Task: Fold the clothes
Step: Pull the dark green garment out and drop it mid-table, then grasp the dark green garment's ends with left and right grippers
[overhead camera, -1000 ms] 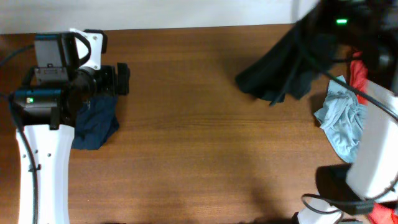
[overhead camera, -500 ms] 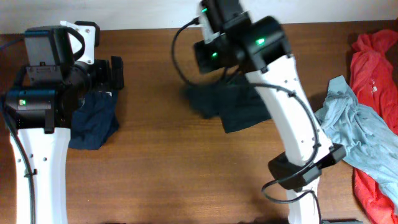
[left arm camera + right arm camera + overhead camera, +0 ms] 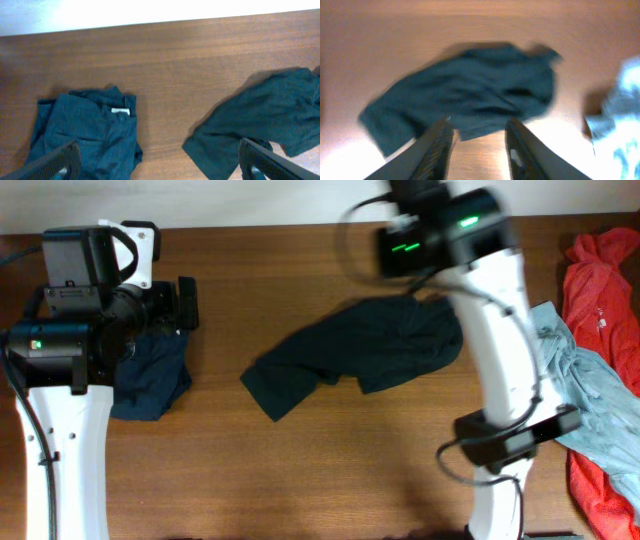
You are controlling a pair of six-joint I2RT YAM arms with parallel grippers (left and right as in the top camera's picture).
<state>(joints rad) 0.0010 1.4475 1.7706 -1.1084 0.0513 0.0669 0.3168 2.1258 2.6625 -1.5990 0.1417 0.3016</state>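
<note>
- The black-navy shirt [image 3: 360, 355] has come from the far right corner of the desk [image 3: 300, 480] to its middle. The right arm [image 3: 495, 340], which stood over the shirt half a second ago, has swung off toward the shirt's far right. The left arm [image 3: 60, 430] has barely shifted.
- The right tool [image 3: 477, 145] has its fingers part-way apart with nothing between them. The view is blurred, but the shirt clearly lies loose on the desk beneath.
- The left tool [image 3: 159, 150] is spread wide and empty. It hovers off the shirt's left, above the folded navy garment [image 3: 90, 130] with its white label [image 3: 121, 111].
- The shirt lies crumpled. One tongue of cloth trails to its near left and a flap is lapped over its near edge.
- The step in hand looks like spreading the shirt flat before any fold. To do it well, take two outer edges, one in each tool, and pinch a single layer. Then draw them apart until the lapped flap opens.
- There is bare desk on the shirt's near side, and more between the shirt and the navy garment.
- A narrower strip runs from the shirt to the desk's back edge.
- Right of the shirt it is crowded: the grey-blue garment [image 3: 570, 380] lies near, with the red-orange garment [image 3: 600, 290] beyond it at the desk's edge. Pulling that way risks snagging them.
</note>
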